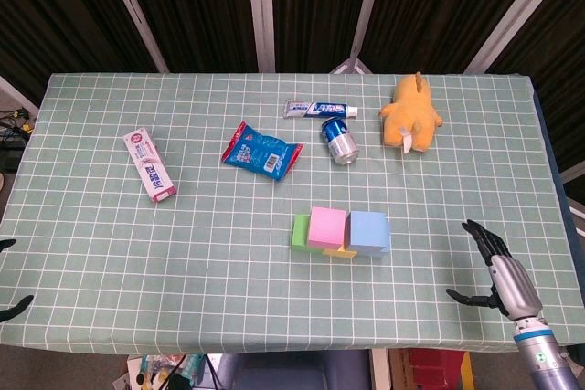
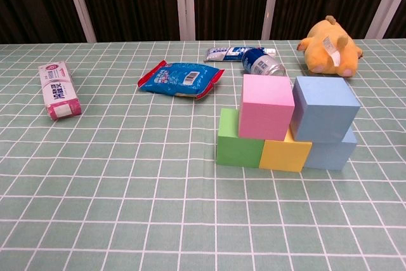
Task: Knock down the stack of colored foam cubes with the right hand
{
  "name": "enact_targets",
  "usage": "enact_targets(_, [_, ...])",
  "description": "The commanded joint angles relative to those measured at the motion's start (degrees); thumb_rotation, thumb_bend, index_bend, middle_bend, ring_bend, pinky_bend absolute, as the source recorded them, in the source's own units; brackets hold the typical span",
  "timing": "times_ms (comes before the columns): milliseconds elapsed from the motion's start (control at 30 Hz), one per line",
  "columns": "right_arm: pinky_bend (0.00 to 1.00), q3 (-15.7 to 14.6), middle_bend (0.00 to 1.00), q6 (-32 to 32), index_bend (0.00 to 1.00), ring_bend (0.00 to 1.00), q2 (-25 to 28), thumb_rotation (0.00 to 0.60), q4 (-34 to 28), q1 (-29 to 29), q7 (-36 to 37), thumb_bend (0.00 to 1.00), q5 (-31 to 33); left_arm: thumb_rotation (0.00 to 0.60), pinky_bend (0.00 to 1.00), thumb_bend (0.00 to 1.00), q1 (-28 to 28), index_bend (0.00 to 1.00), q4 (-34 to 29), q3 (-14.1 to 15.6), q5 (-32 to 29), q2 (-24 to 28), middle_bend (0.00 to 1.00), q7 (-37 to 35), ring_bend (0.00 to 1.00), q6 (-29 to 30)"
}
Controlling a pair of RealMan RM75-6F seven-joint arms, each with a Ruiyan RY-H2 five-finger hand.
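Behind the stack [image 2: 285, 125], toward the curtains, lie the loose things on the green checked tabletop [image 1: 110, 299]: one soda can [image 1: 340, 141] on its side just behind the cubes, one toothpaste tube [image 1: 318, 110] beyond the can and close against it, one blue snack bag [image 1: 261, 151] behind and left of the stack, one pink-and-white box [image 1: 150, 164] well off to the stack's left, and one yellow plush toy [image 1: 411, 114] behind and to its right. None of these sits between the stack and the right hand [image 1: 498, 271]; only bare cloth lies in that stretch.

The stack stands near the middle of the tabletop, five cubes in all. Three make the bottom row: a green cube [image 2: 238, 141], a yellow cube [image 2: 284, 155] and a light blue one [image 2: 333, 152]. Two rest on top: a pink cube [image 2: 266, 106] and a blue cube [image 2: 325, 109], each straddling the pair beneath.

The right hand sits to the stack's right and nearer the front edge, well apart from the cubes, empty, its dark fingers spread and pointing toward the stack. Of the left hand [image 1: 13, 303] only dark fingertips show at the far left edge; whether it is spread or clenched I cannot tell.
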Motion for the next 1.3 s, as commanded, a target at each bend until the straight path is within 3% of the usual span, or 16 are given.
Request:
enact_targets(33, [0.00,0.1,0.00,0.5,0.00,0.02,-0.7,0.600,-0.2,-0.1,-1.4,0.13,0.2,0.600,0.00,0.13,-0.2,0.21,0.1,-0.1,-0.1,0.0,0.00,-0.1,0.00,-0.2])
enact_targets(400, [0.00,1.3,0.00,2.7,0.00,0.02,-2.5,0.600,-0.2,-1.1,-4.4,0.13,2.2,0.600,0.00,0.13,0.2,0.21,-0.1,0.2,0.7,0.0,0.00,0.0,0.00,0.4])
enact_targets(733, [0.00,0.2,0.00,1.2,0.00,0.02,-0.9,0.600,-0.9,-0.6,-0.3,0.13,0.7,0.600,0.00,0.13,-0.2,0.21,0.3,0.8,3.0,-0.9,0.00,1.6,0.00,0.5])
enact_targets(1000, [0.00,0.0,0.00,-0.8,0.00,0.01,-4.6,0.600,0.3,1.1,-0.7,0.13,-0.8,0.600,0.00,0.13,0.4,0.21,-0.4,0.6,1.5,-0.5,0.00,1.5,0.00,0.9])
enact_targets(1133, [0.00,0.5,0.00,-2.8,0.00,0.00,-6.9,0.600,1.9,2.4,-0.1,0.05,0.2,0.600,0.00,0.13,0.4,0.21,-0.4,0.5,1.4,-0.4,0.00,1.3,0.00,0.9])
enact_targets(1300, [0.00,2.0,0.00,-4.4,0.00,0.00,-9.5,0.600,2.7,3.7,-2.0,0.04,2.8,0.600,0.00,0.13,-0.2,0.21,-0.4,0.5,0.9,-0.6,0.00,2.0,0.00,-0.3])
